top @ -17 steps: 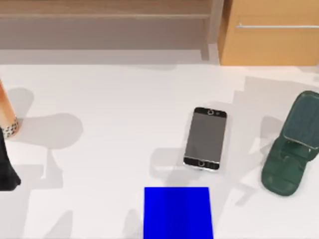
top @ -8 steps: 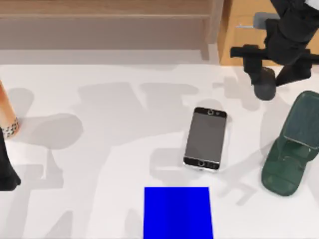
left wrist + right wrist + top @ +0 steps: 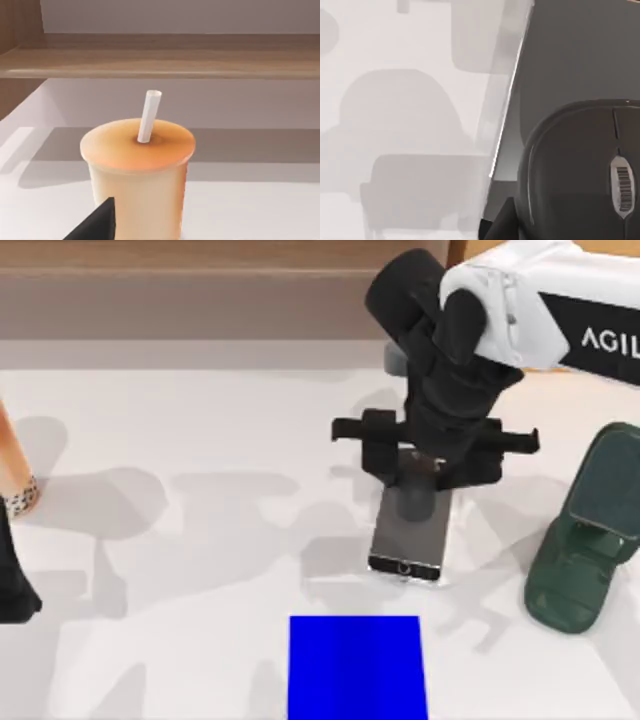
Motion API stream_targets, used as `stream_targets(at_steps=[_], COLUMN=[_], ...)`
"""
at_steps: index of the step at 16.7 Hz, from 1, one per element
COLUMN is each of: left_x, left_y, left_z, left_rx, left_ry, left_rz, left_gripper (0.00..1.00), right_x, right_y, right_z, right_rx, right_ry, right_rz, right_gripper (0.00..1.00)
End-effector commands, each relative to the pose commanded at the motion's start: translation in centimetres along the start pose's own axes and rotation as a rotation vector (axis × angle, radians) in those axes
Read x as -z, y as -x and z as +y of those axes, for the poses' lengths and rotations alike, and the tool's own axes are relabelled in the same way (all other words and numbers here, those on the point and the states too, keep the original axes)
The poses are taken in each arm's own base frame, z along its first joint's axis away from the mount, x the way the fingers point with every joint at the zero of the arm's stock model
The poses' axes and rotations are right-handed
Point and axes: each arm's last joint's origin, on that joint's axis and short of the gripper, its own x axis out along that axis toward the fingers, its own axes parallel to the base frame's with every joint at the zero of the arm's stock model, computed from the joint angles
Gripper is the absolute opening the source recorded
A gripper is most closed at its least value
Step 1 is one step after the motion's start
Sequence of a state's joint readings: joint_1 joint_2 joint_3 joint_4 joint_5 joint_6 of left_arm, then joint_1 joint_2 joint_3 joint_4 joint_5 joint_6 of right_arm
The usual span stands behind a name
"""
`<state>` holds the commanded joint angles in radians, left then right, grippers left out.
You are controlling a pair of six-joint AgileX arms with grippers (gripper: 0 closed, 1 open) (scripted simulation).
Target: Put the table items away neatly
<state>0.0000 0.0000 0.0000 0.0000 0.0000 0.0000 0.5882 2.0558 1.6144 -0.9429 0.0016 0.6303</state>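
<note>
Over the middle of the table point(image 3: 200, 420), the right gripper point(image 3: 415, 502) is seen hanging above the smartphone point(image 3: 408, 545) with the mouse point(image 3: 585, 170) carried between its fingers, the scroll wheel showing clearly in the right wrist view against the phone's grey screen. The phone lies flat just beyond the blue pad point(image 3: 357, 665), and a dark green stand point(image 3: 580, 540) sits to its right. At the left edge of the table the tan-orange cylinder point(image 3: 137, 175), a lidded cup with a straw, stands upright, close before the left gripper point(image 3: 15, 590); whether that gripper's fingers are parted or closed cannot be told. The mouse is judged light, rigid and smooth-shelled, so it is best held across its narrow flanks. The phone is judged thin, stiff and slippery, with a breakable glass face; a hold across its long silver edges would be called for. The cup is judged light but easily tipped, best taken around its lower wall. The tabletop is plain, white and smooth, offering little friction. Wooden shelving and a drawer front are seen behind it.
</note>
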Motion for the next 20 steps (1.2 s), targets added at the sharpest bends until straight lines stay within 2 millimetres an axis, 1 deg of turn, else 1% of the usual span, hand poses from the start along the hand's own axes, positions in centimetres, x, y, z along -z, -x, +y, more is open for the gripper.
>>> stream_targets(at_steps=[2,4,6,8,10,14,20], left_x=[0.0,0.0,0.0,0.0,0.0,0.0,0.0], left_y=[0.0,0.0,0.0,0.0,0.0,0.0,0.0], left_z=[0.0,0.0,0.0,0.0,0.0,0.0,0.0], left_rx=[0.000,0.000,0.000,0.000,0.000,0.000,0.000], left_ry=[0.000,0.000,0.000,0.000,0.000,0.000,0.000], left_rz=[0.000,0.000,0.000,0.000,0.000,0.000,0.000], left_gripper=[1.00,1.00,1.00,1.00,1.00,1.00,1.00], right_x=[3.1,7.0,10.4,12.7,13.8,13.8,13.9], right_y=[-0.7,-1.7,-2.4,-2.7,-2.7,-2.7,-3.6], right_z=[2.6,4.8,5.8,6.1,6.1,6.1,6.0], right_rx=[-0.002,0.021,0.057,0.090,0.105,0.105,0.106], right_ry=[-0.004,-0.005,-0.006,-0.006,-0.007,-0.007,-0.007], right_rz=[0.020,0.065,0.106,0.135,0.146,0.146,0.148], right_gripper=[0.00,0.00,0.00,0.00,0.00,0.00,0.00])
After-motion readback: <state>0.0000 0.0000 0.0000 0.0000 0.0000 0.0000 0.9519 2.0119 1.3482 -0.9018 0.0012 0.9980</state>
